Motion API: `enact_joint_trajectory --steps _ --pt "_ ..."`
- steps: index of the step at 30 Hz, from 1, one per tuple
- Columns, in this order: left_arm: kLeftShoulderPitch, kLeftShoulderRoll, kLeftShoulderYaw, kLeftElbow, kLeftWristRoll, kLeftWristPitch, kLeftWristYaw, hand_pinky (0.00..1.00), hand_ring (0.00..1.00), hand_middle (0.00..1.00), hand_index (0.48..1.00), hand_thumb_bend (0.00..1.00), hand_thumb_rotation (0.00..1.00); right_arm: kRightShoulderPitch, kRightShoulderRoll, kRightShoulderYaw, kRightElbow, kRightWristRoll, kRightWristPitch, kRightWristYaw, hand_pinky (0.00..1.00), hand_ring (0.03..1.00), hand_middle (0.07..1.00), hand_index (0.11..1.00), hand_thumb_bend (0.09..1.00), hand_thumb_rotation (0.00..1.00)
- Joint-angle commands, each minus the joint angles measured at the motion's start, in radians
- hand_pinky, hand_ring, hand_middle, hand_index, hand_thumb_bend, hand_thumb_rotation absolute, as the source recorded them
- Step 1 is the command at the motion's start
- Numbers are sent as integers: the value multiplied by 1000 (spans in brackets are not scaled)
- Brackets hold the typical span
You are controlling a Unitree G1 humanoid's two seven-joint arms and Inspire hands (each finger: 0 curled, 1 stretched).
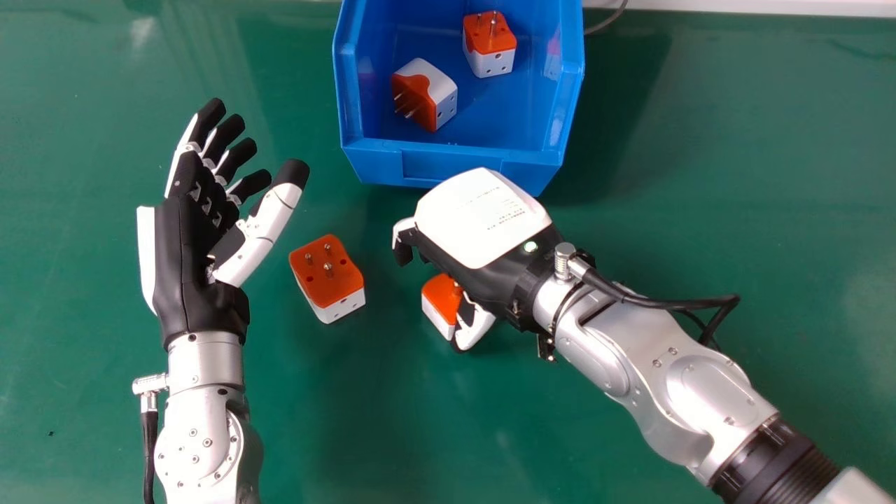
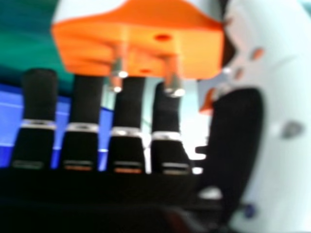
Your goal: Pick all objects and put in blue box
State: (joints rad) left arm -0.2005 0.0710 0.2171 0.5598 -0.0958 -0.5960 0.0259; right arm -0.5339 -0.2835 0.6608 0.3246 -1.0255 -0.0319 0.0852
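My right hand [image 1: 483, 224] is palm down in front of the blue box [image 1: 455, 168], its relaxed fingers pointing left and bending down. Beneath it, an orange and white plug adapter [image 1: 439, 305] is partly covered by the hand and thumb. In the right hand view, that adapter [image 2: 141, 41] has its pins towards the palm, between the thumb and the fingers of my right hand [image 2: 129, 107]; firm contact cannot be made out. Another adapter [image 1: 329, 276] lies pins up on the table, between the hands. My left hand [image 1: 203, 238] is open at the left, holding nothing.
Inside the box are two more adapters, one tipped on its side [image 1: 425, 94] and one with pins up [image 1: 489, 43]. The green table [image 1: 791, 231] spreads around them. A dark cable [image 1: 607, 21] runs behind the box's right side.
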Motion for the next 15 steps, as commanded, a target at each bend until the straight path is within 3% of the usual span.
enact_joint_trajectory --steps 1,3,5,15 --pt "-3 10 -5 -11 17 -15 5 760 844 874 872 735 293 -6 0 -17 -22 12 -6 -17 331 452 544 593 578 32" --pt "-3 9 -5 -11 17 -15 3 760 844 874 872 735 293 -4 1 -21 -22 18 -11 -24 331 452 544 593 578 32" --pt "-3 6 -3 -12 7 -15 -4 760 844 874 872 735 293 0 1 -25 -22 23 -18 -39 331 452 544 593 578 32" --pt "-2 1 -2 -19 -5 -13 -10 758 842 871 869 737 293 -2 0 -27 -37 23 -13 -18 292 416 512 571 554 20"
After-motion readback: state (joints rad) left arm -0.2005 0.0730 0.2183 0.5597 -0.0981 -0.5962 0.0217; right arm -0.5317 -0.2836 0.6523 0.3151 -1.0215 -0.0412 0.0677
